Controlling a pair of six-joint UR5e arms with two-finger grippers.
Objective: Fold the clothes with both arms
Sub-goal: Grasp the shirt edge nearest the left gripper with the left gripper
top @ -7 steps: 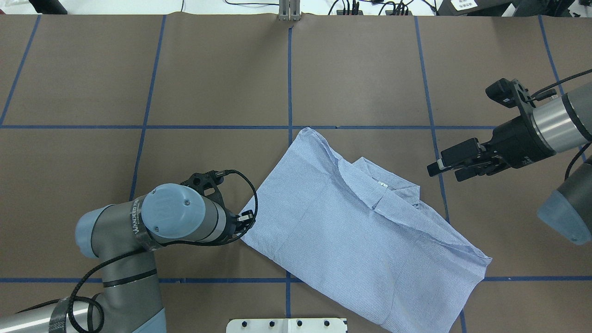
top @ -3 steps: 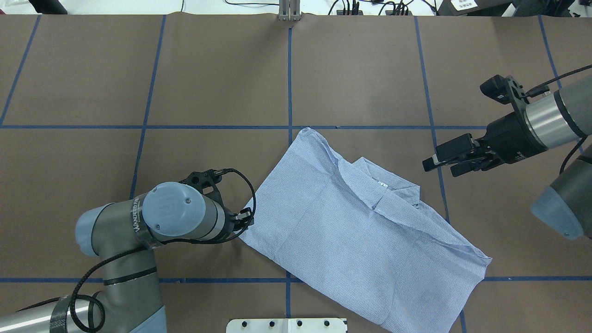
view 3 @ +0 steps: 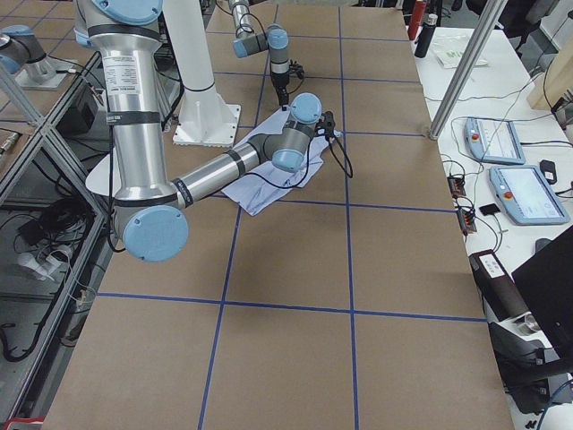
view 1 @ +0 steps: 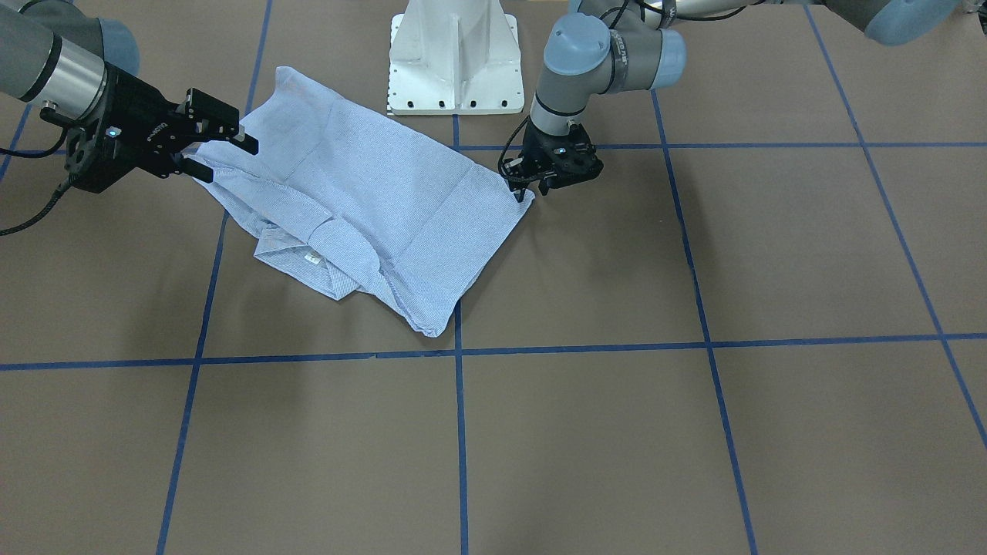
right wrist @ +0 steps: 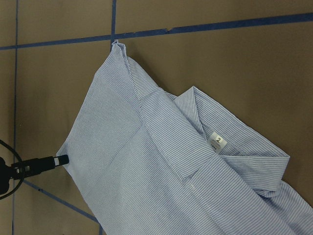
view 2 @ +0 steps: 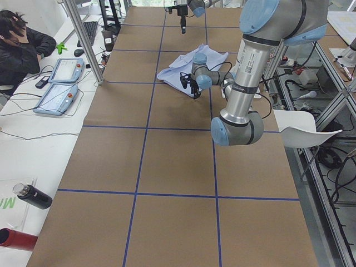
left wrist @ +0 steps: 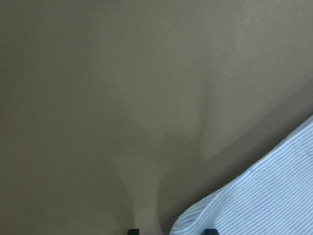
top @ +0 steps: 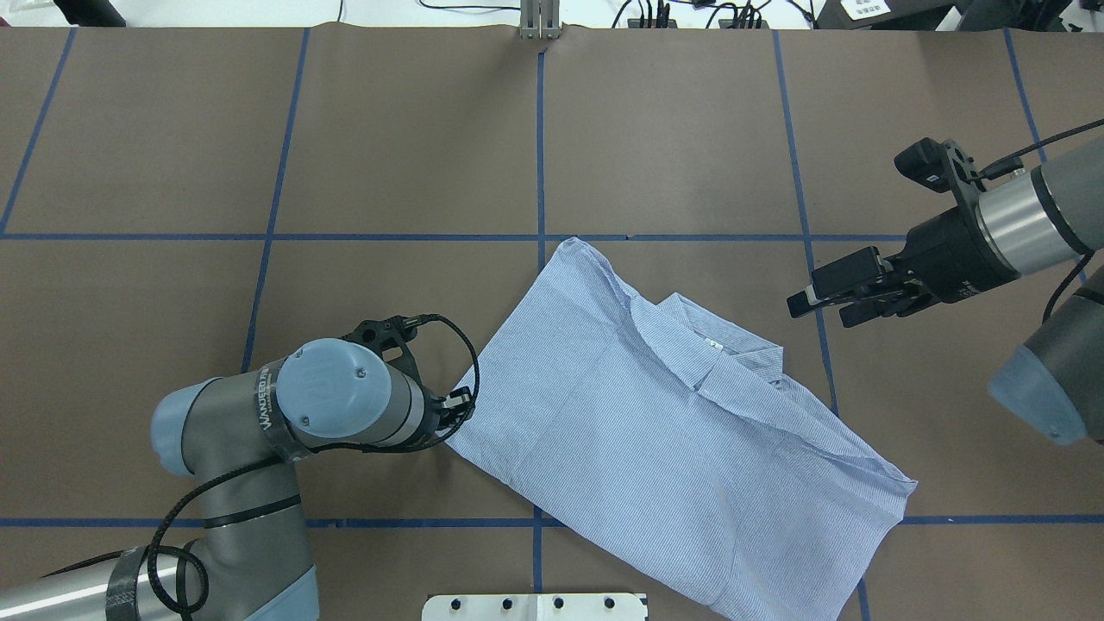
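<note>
- Right now your shirt (top: 673, 431) is lying folded on the brown table (top: 388, 155). It is slanting across the blue tape lines (top: 539, 155), just ahead of the white base (top: 535, 605).
- Its collar (top: 720, 345) is showing along the far edge of the fold, on the side nearer the right arm. A small white label (right wrist: 218, 142) is peeking out inside it.
- You are seeing the left gripper (view 1: 530, 191) pointing straight down at the shirt's corner on the robot's left side, close above the table.
- In the left wrist view, its fingertips (left wrist: 133, 231) are standing moderately apart. The rounded corner of the cloth is lying between them, and they are not pinching it.
- Your right gripper (top: 815, 302) is hovering above the table off the collar side of the shirt, clear of the cloth in the overhead view. Its jaws are gaping wide and it is carrying nothing.
- The right wrist camera is looking down on the collar and the far half of the fold, with one left finger touching the shirt's corner.
- A person (view 2: 22, 47) is sitting at the white bench beside the table, well apart from both arms.
</note>
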